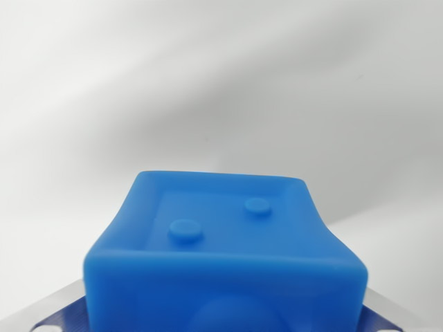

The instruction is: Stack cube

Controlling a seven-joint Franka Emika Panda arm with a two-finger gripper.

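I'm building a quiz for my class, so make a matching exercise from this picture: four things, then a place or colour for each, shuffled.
Things: 1 cube; 2 lower stud; 3 upper stud; 4 background.
Matches: A white; B towards the wrist view's right; C whole blue block, bottom centre; D towards the wrist view's left.
Pairs: 1-C, 2-D, 3-B, 4-A.

Looks like a lab or test setup: nothing but a plain white backdrop (221,83), softly lit and blurred, with no furniture or household clutter visible.
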